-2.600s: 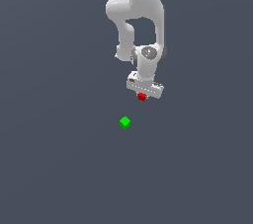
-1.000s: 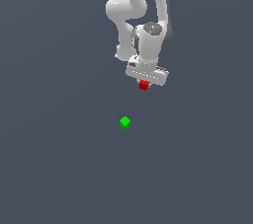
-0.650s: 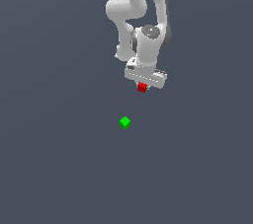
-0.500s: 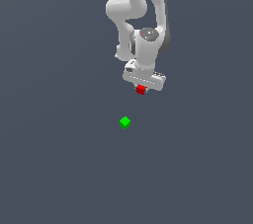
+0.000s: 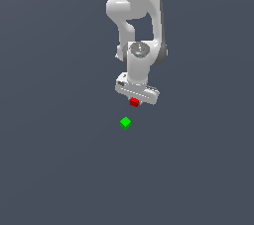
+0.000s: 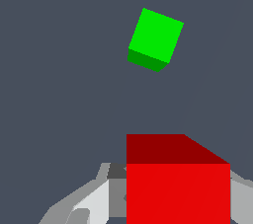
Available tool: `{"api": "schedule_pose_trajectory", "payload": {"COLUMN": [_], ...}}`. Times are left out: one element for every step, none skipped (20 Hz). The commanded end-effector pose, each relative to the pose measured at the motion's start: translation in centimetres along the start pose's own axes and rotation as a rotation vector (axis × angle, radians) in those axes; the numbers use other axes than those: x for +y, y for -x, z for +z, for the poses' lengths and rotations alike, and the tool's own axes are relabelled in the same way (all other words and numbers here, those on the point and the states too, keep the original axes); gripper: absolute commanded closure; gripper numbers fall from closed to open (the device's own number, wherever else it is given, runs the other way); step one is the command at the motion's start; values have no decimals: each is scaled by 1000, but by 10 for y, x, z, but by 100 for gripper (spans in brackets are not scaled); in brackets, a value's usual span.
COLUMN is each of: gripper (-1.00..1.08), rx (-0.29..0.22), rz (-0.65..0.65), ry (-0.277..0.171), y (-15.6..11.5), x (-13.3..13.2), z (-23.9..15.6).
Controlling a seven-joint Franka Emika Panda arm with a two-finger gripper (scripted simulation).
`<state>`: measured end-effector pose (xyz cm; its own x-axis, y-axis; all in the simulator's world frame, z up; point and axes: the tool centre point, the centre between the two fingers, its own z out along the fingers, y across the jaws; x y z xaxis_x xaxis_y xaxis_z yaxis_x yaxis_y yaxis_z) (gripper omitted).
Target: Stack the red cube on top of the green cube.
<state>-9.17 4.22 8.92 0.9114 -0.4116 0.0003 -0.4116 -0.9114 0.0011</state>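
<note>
A flat, plain slate-grey surface (image 5: 54,169) fills the scene — unmarked and uniform in both views. Directly on it rests a single item — the green cube (image 5: 125,123), standing alone and turned corner-on in the exterior view.

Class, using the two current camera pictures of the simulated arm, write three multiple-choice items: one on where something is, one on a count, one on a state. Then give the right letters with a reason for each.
1. Where is the red cube?
A. Between the fingers of the gripper
B. On top of the green cube
C. Lying alone on the floor

2. How many cubes show?
A. One
B. Two
C. Three

3. What is the state of the green cube?
A. Held by the gripper
B. Covered by the red cube
C. Lying free, nothing on it

Answers: 1 A, the wrist view shows fingers either side of it. 2 B, one red, one green. 3 C, it lies apart from the gripper.
</note>
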Motion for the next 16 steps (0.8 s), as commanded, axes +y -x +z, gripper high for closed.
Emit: {"api": "schedule_pose_trajectory", "payload": {"gripper": [108, 108, 108, 108, 108, 108, 108, 108, 108, 108, 108, 108, 108, 108, 108, 108], "rx": [1, 1, 1, 1, 0, 0, 0, 0, 0, 0, 0, 0, 0, 0, 0, 0], "rz": [0, 0, 0, 0, -1, -1, -1, -1, -1, -1, -1, -1, -1, -1, -1, -1], "ry": [0, 0, 0, 0, -1, -1, -1, -1, -1, -1, -1, -1, -1, -1, -1, -1], "y": [-21, -29, -37, -45, -51, -58, -63, -69, -74, -78, -82, -86, -90, -93, -95, -97], "x": [2, 3, 3, 4, 4, 5, 5, 6, 6, 6, 6, 7, 7, 7, 7, 7], "z": [6, 8, 10, 12, 14, 16, 17, 18, 20, 21, 22, 23, 24, 25, 25, 26]}}
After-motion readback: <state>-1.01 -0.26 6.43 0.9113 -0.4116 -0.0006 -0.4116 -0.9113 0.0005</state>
